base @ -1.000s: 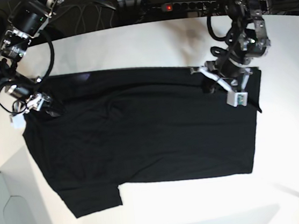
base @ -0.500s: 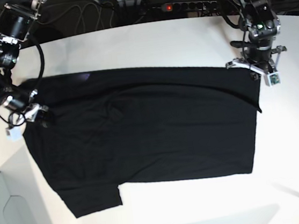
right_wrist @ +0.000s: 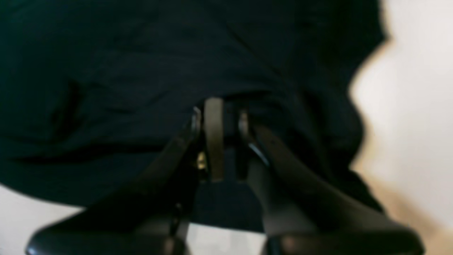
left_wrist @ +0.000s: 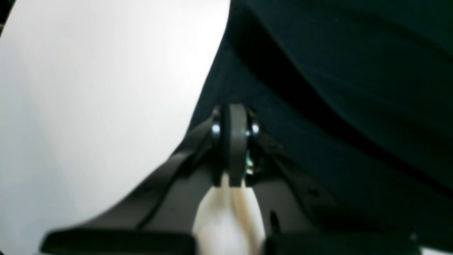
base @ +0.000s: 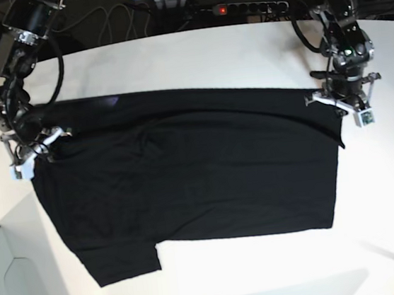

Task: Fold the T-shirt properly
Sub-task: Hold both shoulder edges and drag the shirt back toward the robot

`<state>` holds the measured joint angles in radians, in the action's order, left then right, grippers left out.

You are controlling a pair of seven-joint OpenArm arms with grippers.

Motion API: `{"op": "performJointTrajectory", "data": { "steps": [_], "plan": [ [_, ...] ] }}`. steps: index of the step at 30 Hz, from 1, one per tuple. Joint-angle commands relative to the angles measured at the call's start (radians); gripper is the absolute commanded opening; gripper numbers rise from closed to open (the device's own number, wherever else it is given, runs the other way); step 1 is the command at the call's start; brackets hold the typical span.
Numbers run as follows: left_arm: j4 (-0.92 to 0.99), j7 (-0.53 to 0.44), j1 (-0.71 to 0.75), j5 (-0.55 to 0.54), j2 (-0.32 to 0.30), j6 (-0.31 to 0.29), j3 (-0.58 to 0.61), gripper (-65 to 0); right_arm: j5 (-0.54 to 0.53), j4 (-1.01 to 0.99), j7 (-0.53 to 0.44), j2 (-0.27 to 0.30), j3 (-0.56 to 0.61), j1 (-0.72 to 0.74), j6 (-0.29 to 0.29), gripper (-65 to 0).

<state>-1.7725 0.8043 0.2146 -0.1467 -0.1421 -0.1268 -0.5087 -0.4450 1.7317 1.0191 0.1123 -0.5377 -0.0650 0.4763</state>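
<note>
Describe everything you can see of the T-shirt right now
The T-shirt is plain black, of soft matte fabric, with no print. It lies spread flat on the white table, with faint creases and a diagonal fold ridge toward its upper corner by the left arm. One sleeve juts out at the near edge. The right gripper is shut above one side edge, the left gripper shut at the opposite corner.

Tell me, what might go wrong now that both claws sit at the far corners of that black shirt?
1. The right gripper has fabric bunched between its fingers; a thin pinch could slip when it lifts.
2. The left gripper is shut above the T-shirt near its edge, and no cloth shows between its fingers, so it may lift nothing.
3. With uneven grips, the fold could come out skewed on the table.
</note>
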Motion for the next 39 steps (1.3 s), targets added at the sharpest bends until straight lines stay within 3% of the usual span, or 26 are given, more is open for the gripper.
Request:
{"op": "performJointTrajectory", "data": {
  "steps": [1, 9, 14, 21, 26, 29, 39],
  "plan": [
    [-0.007, -0.021, -0.01, -0.003, -0.02, 0.002, 0.002, -62.5, 0.002, 0.02, -0.023, -0.001, -0.017, 0.009, -0.001, -61.0],
    [0.069, -0.021, -0.036, -0.009, -0.055, 0.002, -0.006, -62.5, 0.147, 0.017, -0.023, -0.041, -0.065, 0.009, -0.001, -61.0],
    [0.064, -0.023, -0.04, -0.009, -0.063, 0.002, -0.006, -62.5, 0.147, -0.043, -0.023, -0.052, -0.066, 0.009, -0.001, -61.0],
    [0.107, -0.023, -0.074, -0.009, -0.077, 0.002, -0.006, -62.5, 0.148, -0.146, -0.11, -0.05, -0.06, 0.006, -0.001, -61.0],
    [0.147, -0.033, -0.076, -0.011, -0.089, 0.002, -0.001, -62.5, 0.148, -0.201, -0.112, -0.049, -0.066, 0.009, -0.001, -61.0],
    [0.194, -0.098, -0.073, -0.008, -0.086, 0.002, 0.002, -62.5, 0.148, -0.206, -0.112, -0.049, -0.066, 0.009, -0.001, -61.0],
    [0.262, -0.11, -0.002, -0.011, -0.084, 0.002, 0.003, -62.4, 0.148, -0.201, -0.107, -0.041, -0.058, -0.019, -0.001, -61.0]
  ]
}}
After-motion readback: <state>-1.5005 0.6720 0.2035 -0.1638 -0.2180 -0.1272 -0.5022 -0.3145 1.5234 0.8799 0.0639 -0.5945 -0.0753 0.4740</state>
